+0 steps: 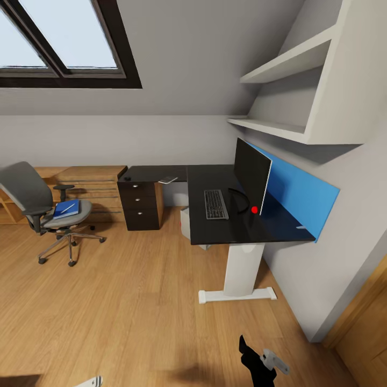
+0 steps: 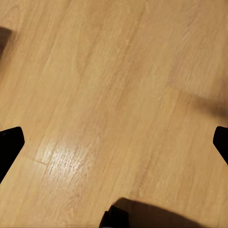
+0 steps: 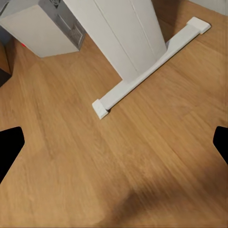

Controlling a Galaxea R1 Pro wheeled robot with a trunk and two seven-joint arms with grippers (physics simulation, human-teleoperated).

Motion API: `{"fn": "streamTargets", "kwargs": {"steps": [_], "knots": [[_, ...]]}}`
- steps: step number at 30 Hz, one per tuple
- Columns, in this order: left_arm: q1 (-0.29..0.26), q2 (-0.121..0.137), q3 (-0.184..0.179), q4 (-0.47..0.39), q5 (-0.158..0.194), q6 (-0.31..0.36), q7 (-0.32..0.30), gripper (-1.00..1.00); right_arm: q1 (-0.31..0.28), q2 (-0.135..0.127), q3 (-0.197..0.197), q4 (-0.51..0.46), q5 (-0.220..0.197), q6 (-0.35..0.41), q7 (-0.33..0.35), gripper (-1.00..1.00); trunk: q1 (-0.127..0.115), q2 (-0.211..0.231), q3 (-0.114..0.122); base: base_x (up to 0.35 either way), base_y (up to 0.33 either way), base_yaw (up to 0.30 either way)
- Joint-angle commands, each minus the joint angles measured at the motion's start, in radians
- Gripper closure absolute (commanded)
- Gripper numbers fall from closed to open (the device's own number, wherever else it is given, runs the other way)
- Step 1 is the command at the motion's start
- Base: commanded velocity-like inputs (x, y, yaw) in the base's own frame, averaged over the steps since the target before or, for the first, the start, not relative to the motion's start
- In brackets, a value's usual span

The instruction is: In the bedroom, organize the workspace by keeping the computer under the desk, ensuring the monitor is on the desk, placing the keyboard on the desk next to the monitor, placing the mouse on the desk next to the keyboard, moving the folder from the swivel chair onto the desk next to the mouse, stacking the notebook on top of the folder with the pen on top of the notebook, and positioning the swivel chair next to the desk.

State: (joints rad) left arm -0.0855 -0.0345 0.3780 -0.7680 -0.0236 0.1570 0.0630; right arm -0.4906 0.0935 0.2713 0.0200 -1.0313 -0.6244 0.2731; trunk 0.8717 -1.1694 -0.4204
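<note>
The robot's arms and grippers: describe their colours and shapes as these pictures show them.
In the head view, the right arm is matte black with a pale grey angular piece at its end. A small pale grey-white part of the left arm shows. In both wrist views, the fingertips are flat black, with blunt angled ends.

**Attic bedroom with a home-office corner**

Sloped ceiling with a dark-framed skylight (image 1: 59,43) = attic room in a home. Wood plank floor (image 1: 134,301), plain grey walls. L-shaped black desk (image 1: 226,228) on a white leg against the right wall, monitor (image 1: 251,176) and keyboard (image 1: 215,204) on its top, blue panel (image 1: 301,196) behind. Black three-drawer unit (image 1: 141,205) under the desk's far-left end. Grey swivel chair (image 1: 40,207) left of it, low wooden chest (image 1: 91,185) along the back wall. White wall shelves (image 1: 290,80) above the desk.
</note>
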Motion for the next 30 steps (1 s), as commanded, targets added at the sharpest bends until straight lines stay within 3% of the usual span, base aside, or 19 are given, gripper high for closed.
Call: {"fn": "streamTargets", "kwargs": {"steps": [1,8,18,19,30], "knots": [[0.0,-0.001,0.003,-0.002,-0.002,0.006,0.0,-1.0,-0.001,0.0,0.006,0.002,-0.011,-0.003,0.005,-1.0,0.0,-0.001,-0.001,0.0,0.0,0.0],[0.0,-0.002,0.002,-0.001,-0.002,0.006,-0.002,-1.0,0.0,0.003,0.007,0.002,-0.01,-0.005,0.003,-1.0,0.0,-0.001,-0.001,0.002,0.025,0.0],[0.0,-0.002,0.001,0.0,-0.002,0.006,-0.002,-1.0,0.0,0.003,0.007,0.001,-0.009,-0.009,0.001,-1.0,0.0,-0.001,-0.001,0.15,0.279,0.003],[0.0,-0.002,-0.027,0.001,-0.002,0.004,0.001,-1.0,0.0,0.004,0.006,0.002,-0.009,-0.009,0.001,-1.0,0.0,-0.001,-0.001,0.251,0.25,0.266],[0.0,-0.001,-0.033,0.001,-0.002,0.004,0.001,-1.0,0.0,0.005,0.009,0.002,-0.002,-0.009,0.001,-1.0,0.0,-0.001,-0.001,0.253,0.248,0.277]]}}
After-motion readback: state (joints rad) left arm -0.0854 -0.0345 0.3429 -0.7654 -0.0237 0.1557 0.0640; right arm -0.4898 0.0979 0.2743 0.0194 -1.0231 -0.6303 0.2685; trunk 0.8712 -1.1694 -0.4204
